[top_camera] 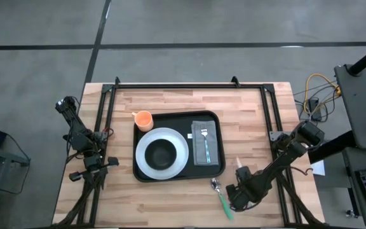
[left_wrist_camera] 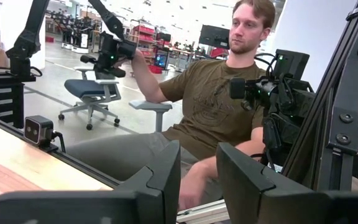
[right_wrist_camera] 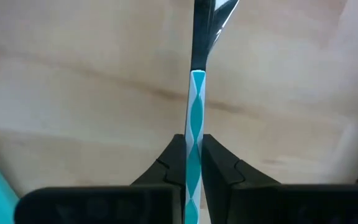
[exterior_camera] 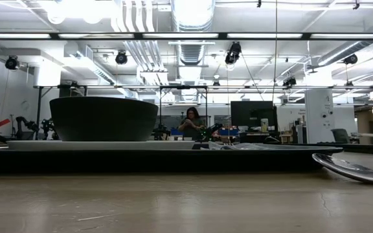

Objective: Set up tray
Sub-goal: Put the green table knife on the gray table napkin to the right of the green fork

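tray (top_camera: 212,173) already has plate (top_camera: 182,152), bowl (top_camera: 161,152), cup (top_camera: 143,119), napkin (top_camera: 204,142), fork (top_camera: 204,137). right claw (top_camera: 234,197) clenched on knife (top_camera: 220,194) just off tray, still to place. left claw (left_wrist_camera: 197,180) released, idle.

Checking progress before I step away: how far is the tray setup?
Mostly done: the tray already carries the white plate with the dark bowl, the orange cup at a corner, and the grey napkin with a fork on it. In hand: the right hand is shut on the knife, over the table beside the tray. Left: lifting it and the loose spoon onto the tray. The left hand waits open at the table's edge.
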Controlling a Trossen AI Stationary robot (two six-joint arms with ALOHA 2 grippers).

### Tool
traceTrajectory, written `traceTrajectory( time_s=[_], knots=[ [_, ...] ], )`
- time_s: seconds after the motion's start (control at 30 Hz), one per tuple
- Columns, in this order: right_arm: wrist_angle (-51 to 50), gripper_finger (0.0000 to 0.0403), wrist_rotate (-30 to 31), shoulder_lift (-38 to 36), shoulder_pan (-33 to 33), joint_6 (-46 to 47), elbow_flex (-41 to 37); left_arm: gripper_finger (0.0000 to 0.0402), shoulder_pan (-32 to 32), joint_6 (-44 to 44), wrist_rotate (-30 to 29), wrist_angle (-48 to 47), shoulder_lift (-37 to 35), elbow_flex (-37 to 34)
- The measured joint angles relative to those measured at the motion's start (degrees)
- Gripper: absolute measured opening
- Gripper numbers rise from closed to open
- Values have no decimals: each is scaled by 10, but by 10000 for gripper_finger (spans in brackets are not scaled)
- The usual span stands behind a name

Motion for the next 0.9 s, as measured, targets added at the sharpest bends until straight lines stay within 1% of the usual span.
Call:
traceTrajectory(
  time_s=[0.2,0.3,0.47,0.63,0.77,0.9],
  knots=[
    [-25,15,59,-29,-21,-12,-2,85,0,0,0,0,0,0],
    [-26,15,74,-33,-37,-15,-3,85,0,0,0,0,0,0],
    [-26,15,75,-33,-69,-69,-4,85,0,0,0,0,0,0],
    [-26,15,77,-33,-106,-99,-5,85,0,0,0,0,0,0],
    [-26,15,97,-33,-132,-103,-7,85,0,0,0,0,0,0],
    [-26,15,103,-33,-157,-116,-7,85,0,0,0,0,0,0]
  ],
)
